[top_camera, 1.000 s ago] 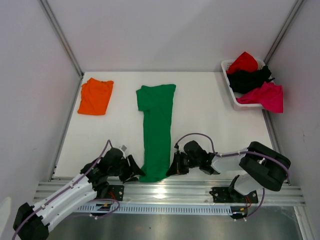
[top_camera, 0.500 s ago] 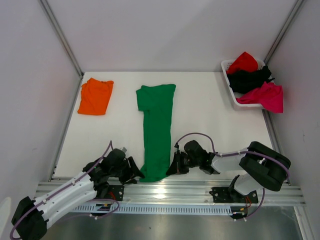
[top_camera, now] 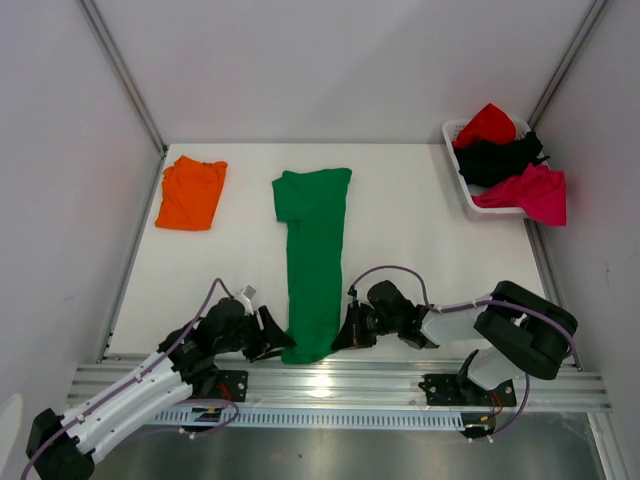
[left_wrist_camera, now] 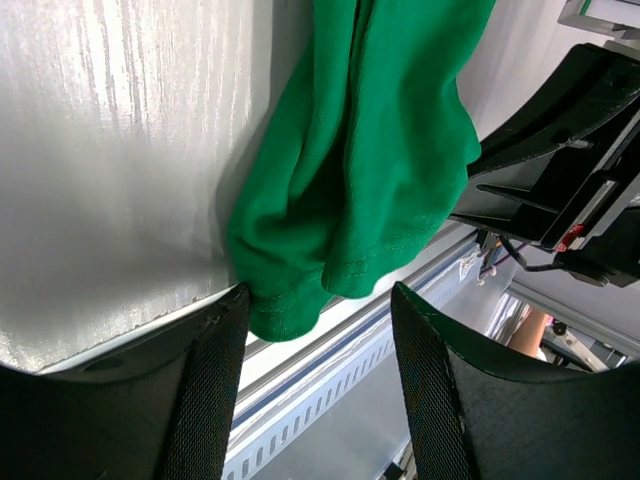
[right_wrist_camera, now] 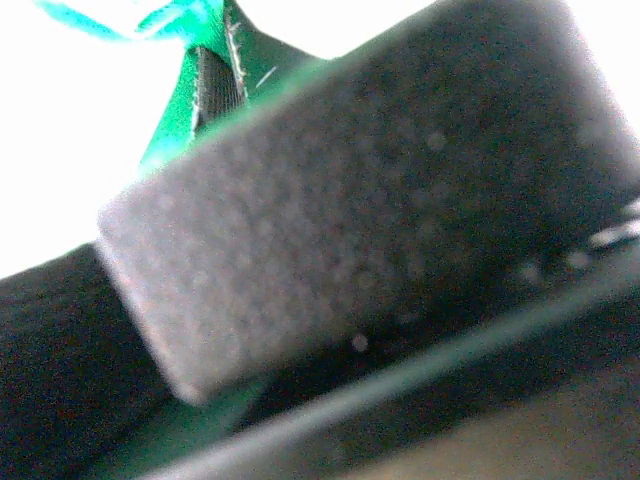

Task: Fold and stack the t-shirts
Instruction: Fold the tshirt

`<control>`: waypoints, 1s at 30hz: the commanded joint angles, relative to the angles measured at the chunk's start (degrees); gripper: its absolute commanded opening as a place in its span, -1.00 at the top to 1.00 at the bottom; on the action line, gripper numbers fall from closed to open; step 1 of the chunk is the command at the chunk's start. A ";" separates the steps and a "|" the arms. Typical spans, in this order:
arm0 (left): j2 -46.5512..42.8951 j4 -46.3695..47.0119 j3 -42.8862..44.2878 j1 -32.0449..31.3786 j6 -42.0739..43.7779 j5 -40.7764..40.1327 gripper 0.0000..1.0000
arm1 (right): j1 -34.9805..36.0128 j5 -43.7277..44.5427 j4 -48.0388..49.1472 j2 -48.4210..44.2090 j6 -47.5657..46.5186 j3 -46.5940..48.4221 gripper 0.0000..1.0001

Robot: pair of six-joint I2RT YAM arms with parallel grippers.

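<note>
The bright green t-shirt (top_camera: 313, 250) lies folded into a long strip down the middle of the table, its hem at the near edge. It also shows in the left wrist view (left_wrist_camera: 370, 170). My left gripper (top_camera: 276, 340) is open at the hem's left corner. In the left wrist view (left_wrist_camera: 320, 400) the hem hangs just ahead of the fingers (left_wrist_camera: 200, 390). My right gripper (top_camera: 342, 335) is at the hem's right corner, shut on green cloth (right_wrist_camera: 165, 435), with its pad (right_wrist_camera: 380, 200) filling that view. The orange t-shirt (top_camera: 190, 192) lies folded at the back left.
A white basket (top_camera: 463, 185) at the back right holds red (top_camera: 487, 124), black (top_camera: 500, 157) and magenta (top_camera: 530, 192) t-shirts. The metal rail (top_camera: 340, 378) runs along the table's near edge under the hem. Grey walls close in both sides.
My left gripper has risen slightly and opened a little wider. The right gripper and the shirts have not visibly moved.
</note>
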 commanded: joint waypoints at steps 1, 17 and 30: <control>0.25 0.06 -2.76 -0.72 1.39 0.25 -0.23 | 0.32 -0.41 2.74 0.44 0.04 0.30 0.98; 2.27 -4.77 -1.35 -0.89 2.01 -0.64 -0.22 | 0.41 -0.58 3.53 0.88 0.21 0.30 0.98; 4.73 -6.18 -0.56 -1.07 2.98 -1.95 -0.22 | 0.32 -0.32 3.18 0.35 0.13 0.21 0.98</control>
